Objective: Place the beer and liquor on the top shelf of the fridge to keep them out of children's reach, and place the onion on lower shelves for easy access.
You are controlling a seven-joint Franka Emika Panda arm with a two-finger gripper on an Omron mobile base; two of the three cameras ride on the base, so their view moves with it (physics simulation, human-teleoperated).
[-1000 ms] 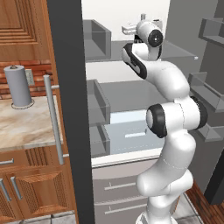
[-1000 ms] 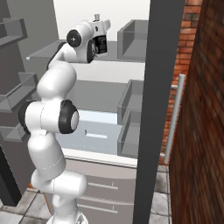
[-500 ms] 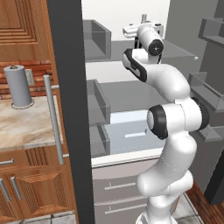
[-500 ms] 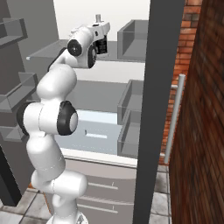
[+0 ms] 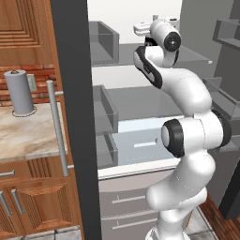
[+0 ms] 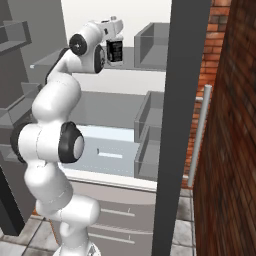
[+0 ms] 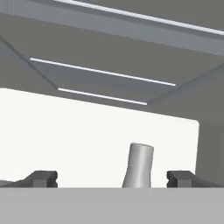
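The liquor (image 6: 115, 50) is a pale grey bottle with sloping shoulders, a long slender neck and a black label with a pale mark on it; in the right base view it stands upright over the top shelf (image 6: 150, 68) of the fridge (image 6: 175, 125), toward the pane's front edge and left of the grey bin at its right end, though whether its base touches the glass cannot be told. The gripper (image 7: 111, 179) is spread wide, its two dark fingertips (image 7: 41, 178) well apart at either side of the hand view, with the bottle's pale neck rising between them and touching neither. From the left base view the hand (image 5: 143, 29) sits high inside the fridge, above that same pane
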